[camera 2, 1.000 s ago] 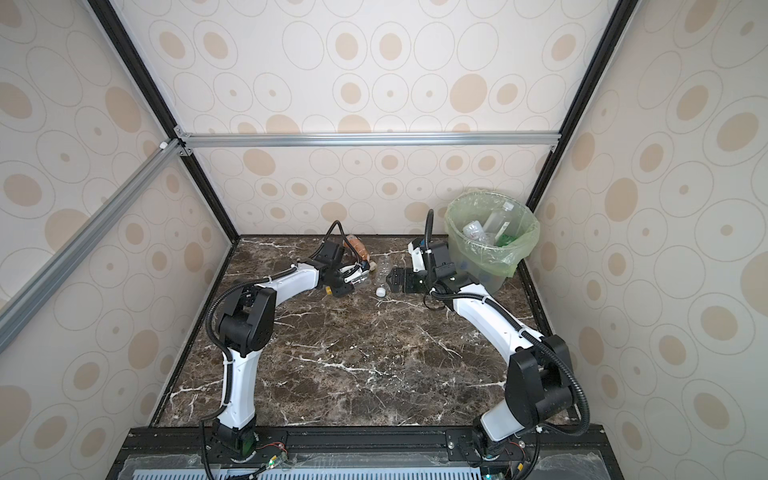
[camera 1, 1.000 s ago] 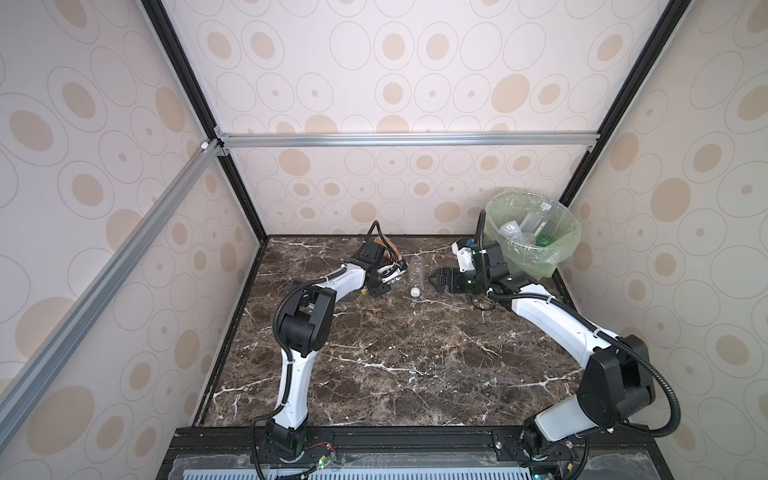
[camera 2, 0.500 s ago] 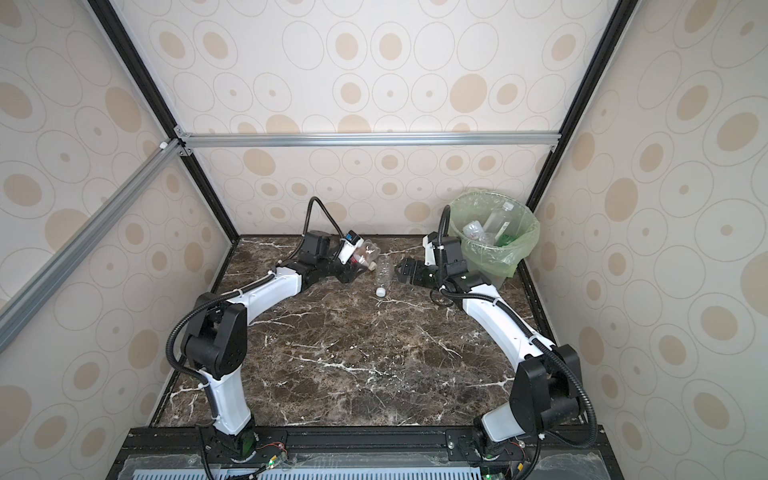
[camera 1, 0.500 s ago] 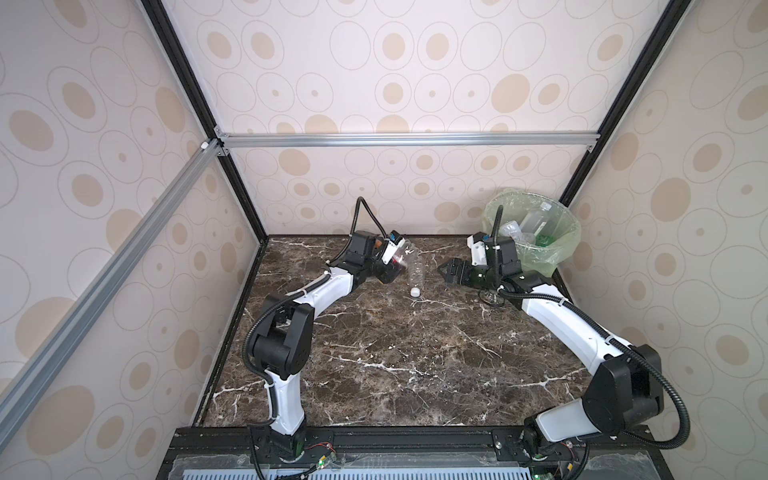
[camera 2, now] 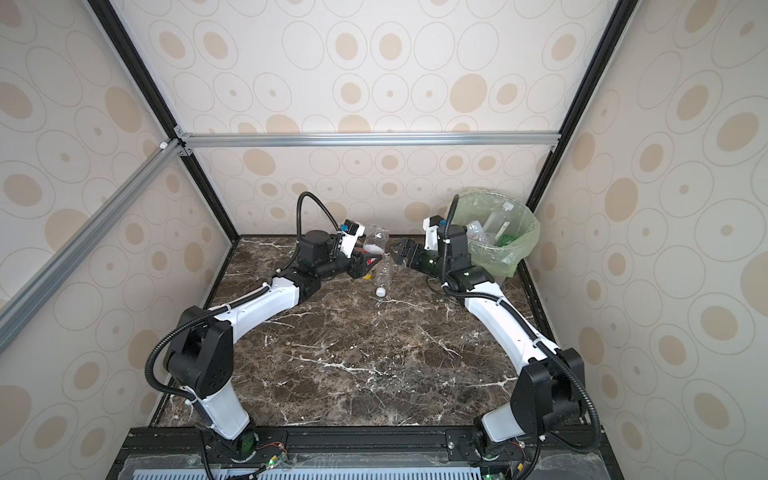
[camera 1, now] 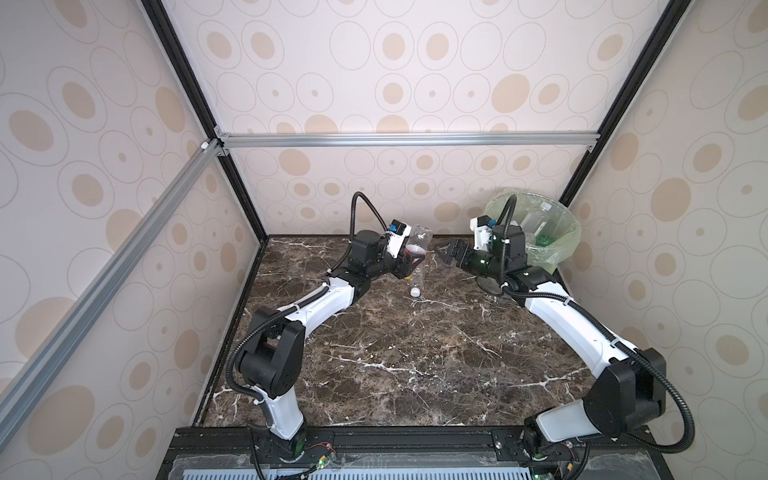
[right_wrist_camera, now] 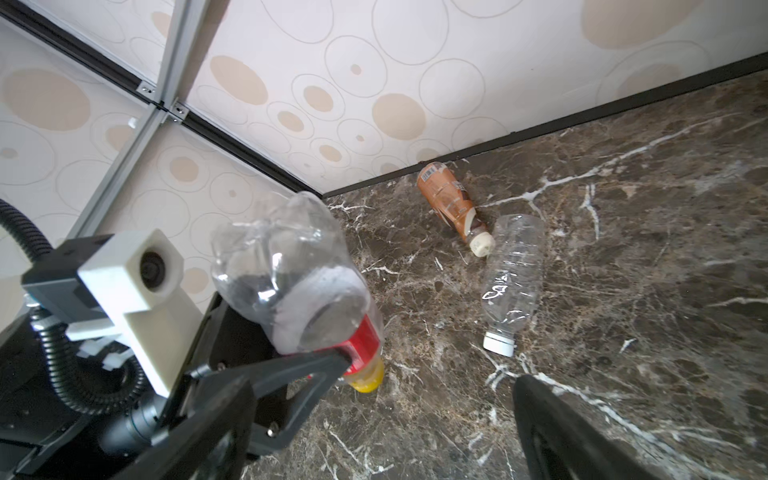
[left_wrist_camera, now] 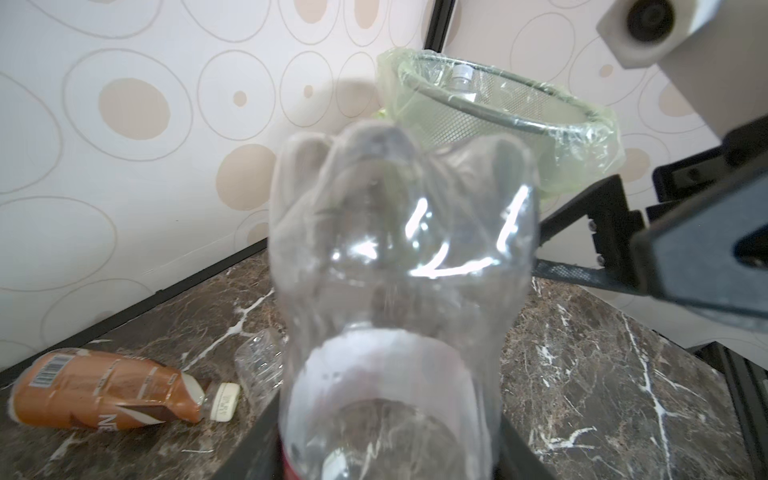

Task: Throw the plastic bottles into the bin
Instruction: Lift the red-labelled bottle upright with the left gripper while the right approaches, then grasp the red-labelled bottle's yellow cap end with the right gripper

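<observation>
Holding a clear bottle (camera 1: 419, 241) up in the left gripper (camera 1: 410, 262), beside the wide-open right gripper (camera 1: 449, 251) (empty), short of the bin (camera 1: 555, 253). Might slip in the swap: wide, slick body.

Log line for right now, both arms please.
left gripper: shut on red-labelled bottle, base up | right gripper: open, empty | table: clear bottle and brown bottle lying | bin: bottles inside
</observation>
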Motion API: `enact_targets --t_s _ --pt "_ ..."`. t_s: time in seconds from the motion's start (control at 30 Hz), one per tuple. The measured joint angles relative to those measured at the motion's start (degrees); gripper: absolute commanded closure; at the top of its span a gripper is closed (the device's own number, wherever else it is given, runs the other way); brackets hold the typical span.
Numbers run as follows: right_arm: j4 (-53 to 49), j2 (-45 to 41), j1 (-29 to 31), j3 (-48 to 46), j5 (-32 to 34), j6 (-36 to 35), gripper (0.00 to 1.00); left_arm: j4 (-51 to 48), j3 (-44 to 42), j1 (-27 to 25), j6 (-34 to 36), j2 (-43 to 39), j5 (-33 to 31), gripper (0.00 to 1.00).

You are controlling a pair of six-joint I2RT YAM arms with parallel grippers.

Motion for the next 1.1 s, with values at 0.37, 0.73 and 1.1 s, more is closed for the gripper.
enact_targets --t_s 0.37,0.73,1.1 --pt "2.86 1.09 1.97 2.32 -1.18 0.0 0.09 0.0 -0.13 -3.54 -0.59 -1.81 -0.17 0.53" --pt "3.78 3.63 2.69 4.37 -2.54 -0.37 0.31 -0.22 -0.39 -4.39 -1.31 -1.9 -0.55 0.52" --pt "4.07 4.83 2.71 4.76 -2.75 -1.16 0.56 -1.07 -0.52 -4.42 -2.6 -1.9 -1.66 0.44"
